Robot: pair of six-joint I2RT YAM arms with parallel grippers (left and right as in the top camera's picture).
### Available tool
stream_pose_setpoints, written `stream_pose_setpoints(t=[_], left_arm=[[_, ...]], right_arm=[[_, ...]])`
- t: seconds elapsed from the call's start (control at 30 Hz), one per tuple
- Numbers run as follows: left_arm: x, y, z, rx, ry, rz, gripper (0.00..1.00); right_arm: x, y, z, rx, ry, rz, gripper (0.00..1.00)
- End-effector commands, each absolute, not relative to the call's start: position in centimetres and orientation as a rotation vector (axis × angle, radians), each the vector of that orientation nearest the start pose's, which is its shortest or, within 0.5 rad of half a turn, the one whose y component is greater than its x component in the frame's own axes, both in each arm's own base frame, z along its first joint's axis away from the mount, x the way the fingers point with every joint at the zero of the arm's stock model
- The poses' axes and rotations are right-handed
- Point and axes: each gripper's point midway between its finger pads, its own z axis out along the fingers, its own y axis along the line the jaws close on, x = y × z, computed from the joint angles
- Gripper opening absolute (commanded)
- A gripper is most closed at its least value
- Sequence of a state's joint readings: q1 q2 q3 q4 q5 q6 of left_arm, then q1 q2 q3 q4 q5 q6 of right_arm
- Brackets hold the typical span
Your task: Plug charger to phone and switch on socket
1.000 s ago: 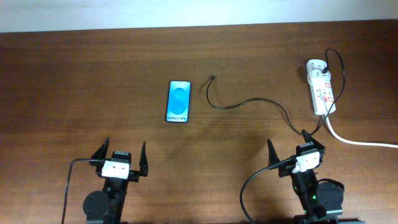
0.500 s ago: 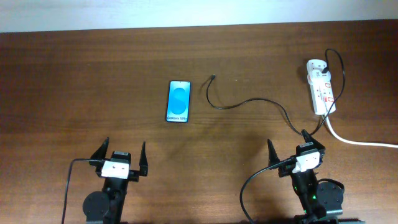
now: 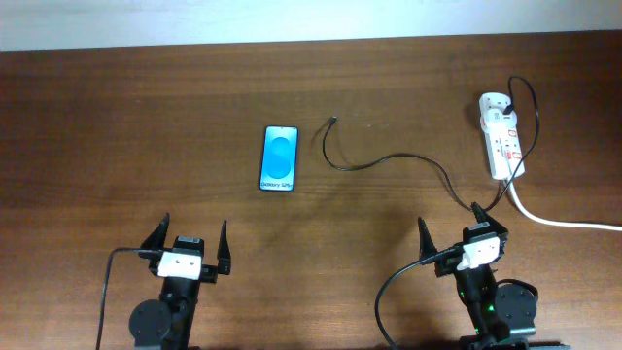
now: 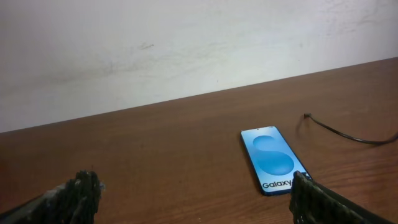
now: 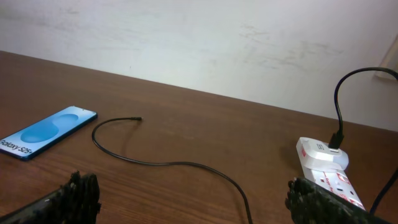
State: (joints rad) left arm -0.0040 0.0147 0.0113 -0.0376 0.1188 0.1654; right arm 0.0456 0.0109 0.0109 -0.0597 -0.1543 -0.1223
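Observation:
The phone (image 3: 278,158) lies flat, blue screen up, left of the table's middle; it also shows in the left wrist view (image 4: 272,160) and the right wrist view (image 5: 47,132). The charger (image 3: 389,158), a thin black cable, curves from its loose plug tip (image 3: 333,120) just right of the phone to the socket (image 3: 501,139), a white power strip at the far right. The cable (image 5: 168,163) and the socket (image 5: 329,171) show in the right wrist view. My left gripper (image 3: 187,243) is open and empty near the front edge. My right gripper (image 3: 453,231) is open and empty, in front of the socket.
A thick white cord (image 3: 564,222) runs from the socket off the right edge. A white plug (image 3: 512,98) sits in the socket's far end. A pale wall (image 4: 186,43) stands behind the table's far edge.

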Motion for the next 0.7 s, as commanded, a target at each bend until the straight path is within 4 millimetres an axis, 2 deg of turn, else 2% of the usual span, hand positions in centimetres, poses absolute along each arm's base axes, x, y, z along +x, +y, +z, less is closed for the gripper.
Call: stream_pose_setpoints(t=[0.0,0.4,0.53,0.67], left_arm=[[24.6,-1.8,16.8,0.228,1.588,0.055,0.99],[24.5,-1.8,16.9,0.218,1.59,0.044,0.99],[25.1,-1.9,18.2,0.206,1.645,0.019,0.99],[27.0,-2.5,21.0,0.237,1.758,-0.021,0.99]], right_arm=[[24.3,3.9,16.0,-0.25,1.614,0.079,0.98],[24.3,3.9,16.0,-0.25,1.614,0.079,0.98],[24.3,3.9,16.0,-0.25,1.614,0.079,0.98],[24.3,3.9,16.0,-0.25,1.614,0.079,0.98]])
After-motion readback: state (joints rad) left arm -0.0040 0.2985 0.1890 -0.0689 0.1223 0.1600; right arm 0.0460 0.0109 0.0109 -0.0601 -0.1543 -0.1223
